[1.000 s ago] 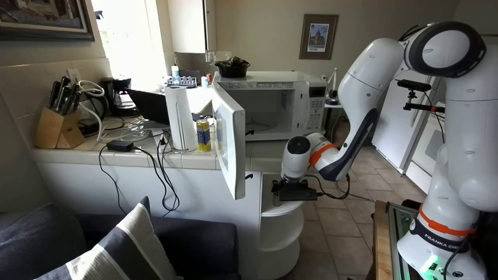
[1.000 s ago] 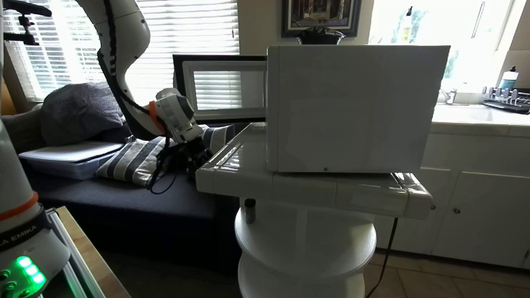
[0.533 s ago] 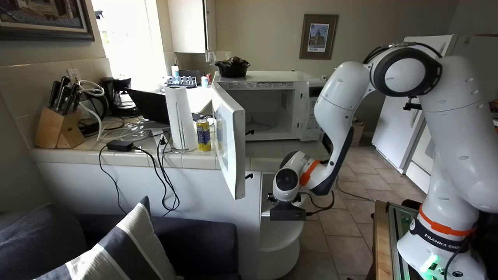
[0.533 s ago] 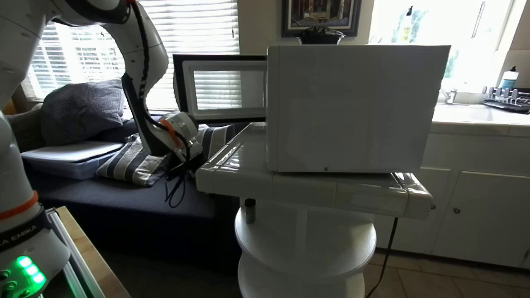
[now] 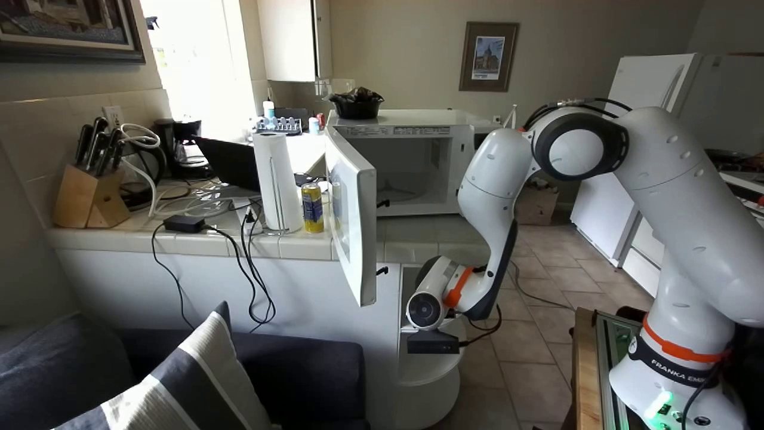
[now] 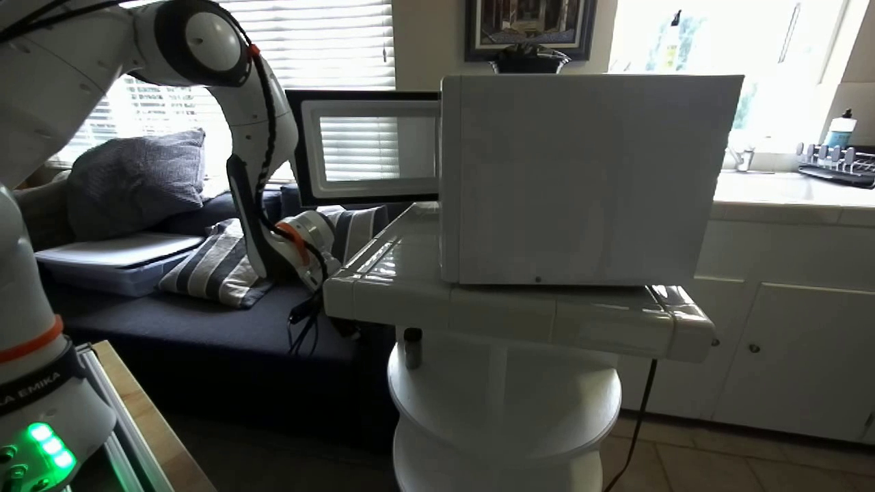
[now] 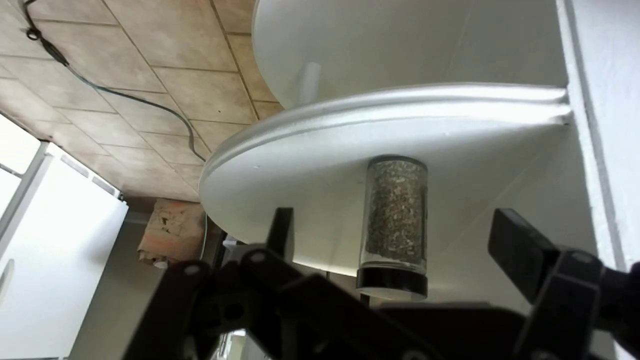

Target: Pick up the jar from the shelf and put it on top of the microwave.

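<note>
Upright on the shelf (image 6: pixel 506 410), the jar (image 7: pixel 396 210) stands ahead of the gripper (image 7: pixel 392 230), opposite the gap between its parted fingers; depth is hard to judge.

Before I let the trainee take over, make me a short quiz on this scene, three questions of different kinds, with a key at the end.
1. True or false: the microwave stands with its door open.
2. Where is the jar?
A. On the sofa
B. On the shelf
C. On the countertop
3. Fill in the gap: in the wrist view, the claw is ____.

Key: 1. True. 2. B. 3. Open, not gripping the jar.
</note>
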{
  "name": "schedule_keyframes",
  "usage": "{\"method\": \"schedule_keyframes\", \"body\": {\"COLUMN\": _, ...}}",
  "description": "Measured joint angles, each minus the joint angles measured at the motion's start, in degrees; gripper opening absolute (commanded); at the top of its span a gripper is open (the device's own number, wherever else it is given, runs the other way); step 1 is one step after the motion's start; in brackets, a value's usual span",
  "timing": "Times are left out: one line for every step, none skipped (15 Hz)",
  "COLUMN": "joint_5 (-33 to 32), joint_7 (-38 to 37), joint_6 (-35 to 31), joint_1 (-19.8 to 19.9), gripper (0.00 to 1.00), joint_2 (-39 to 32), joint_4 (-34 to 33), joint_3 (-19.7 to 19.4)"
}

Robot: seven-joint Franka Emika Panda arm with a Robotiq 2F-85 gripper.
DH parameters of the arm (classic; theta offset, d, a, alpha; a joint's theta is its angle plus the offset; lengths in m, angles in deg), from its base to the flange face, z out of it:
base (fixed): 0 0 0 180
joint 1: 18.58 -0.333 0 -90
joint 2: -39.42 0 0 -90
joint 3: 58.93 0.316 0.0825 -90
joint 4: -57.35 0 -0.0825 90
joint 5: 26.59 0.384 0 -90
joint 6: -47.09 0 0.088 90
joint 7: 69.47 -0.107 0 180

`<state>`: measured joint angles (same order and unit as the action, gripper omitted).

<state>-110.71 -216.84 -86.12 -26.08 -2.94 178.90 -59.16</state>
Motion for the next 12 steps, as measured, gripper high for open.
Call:
{"method": "schedule_keyframes", "body": {"joint_5": -0.7, "joint_7": -0.01, "joint_6": 0.35, "joint_1": 0.15, "gripper": 1.0, "joint_2": -0.59, "joint_4": -0.7, "joint_3": -0.05}}
{"method": "schedule_keyframes", "body": {"joint_5": -1.49, "joint_7": -0.02, "joint_6": 0.52, "joint_1": 0.38, "gripper": 1.0, "joint_2": -1.09, "joint_4": -1.33, "joint_3": -0.11}}
{"method": "schedule_keyframes", "body": {"joint_5": -2.28, "joint_7": -0.02, "joint_6": 0.67, "joint_1": 0.68, "gripper": 1.0, "joint_2": -1.56, "joint_4": -1.86, "joint_3": -0.14}}
{"method": "schedule_keyframes", "body": {"joint_5": -3.1, "joint_7": -0.02, "joint_6": 0.79, "joint_1": 1.04, "gripper": 1.0, "joint_2": -1.95, "joint_4": -2.31, "joint_3": -0.17}}
{"method": "schedule_keyframes", "body": {"joint_5": -3.79, "joint_7": -0.02, "joint_6": 0.89, "joint_1": 1.43, "gripper": 1.0, "joint_2": -2.31, "joint_4": -2.69, "joint_3": -0.22}}
{"method": "schedule_keyframes", "body": {"joint_5": -4.32, "joint_7": -0.02, "joint_6": 0.96, "joint_1": 1.85, "gripper": 1.0, "joint_2": -2.65, "joint_4": -3.01, "joint_3": -0.29}}
{"method": "schedule_keyframes", "body": {"joint_5": -4.71, "joint_7": -0.02, "joint_6": 1.07, "joint_1": 2.32, "gripper": 1.0, "joint_2": -2.99, "joint_4": -3.29, "joint_3": -0.34}}
{"method": "schedule_keyframes", "body": {"joint_5": -5.2, "joint_7": -0.04, "joint_6": 1.23, "joint_1": 2.81, "gripper": 1.0, "joint_2": -3.3, "joint_4": -3.53, "joint_3": -0.38}}
{"method": "schedule_keyframes", "body": {"joint_5": -5.66, "joint_7": -0.07, "joint_6": 1.46, "joint_1": 3.27, "gripper": 1.0, "joint_2": -3.62, "joint_4": -3.82, "joint_3": -0.42}}
{"method": "schedule_keyframes", "body": {"joint_5": -6.16, "joint_7": -0.1, "joint_6": 1.75, "joint_1": 3.71, "gripper": 1.0, "joint_2": -3.94, "joint_4": -4.1, "joint_3": -0.44}}
{"method": "schedule_keyframes", "body": {"joint_5": -6.91, "joint_7": -0.19, "joint_6": 2.1, "joint_1": 4.04, "gripper": 1.0, "joint_2": -4.25, "joint_4": -4.42, "joint_3": -0.46}}
{"method": "schedule_keyframes", "body": {"joint_5": -7.93, "joint_7": -0.46, "joint_6": 2.56, "joint_1": 4.27, "gripper": 1.0, "joint_2": -4.57, "joint_4": -4.77, "joint_3": -0.49}}
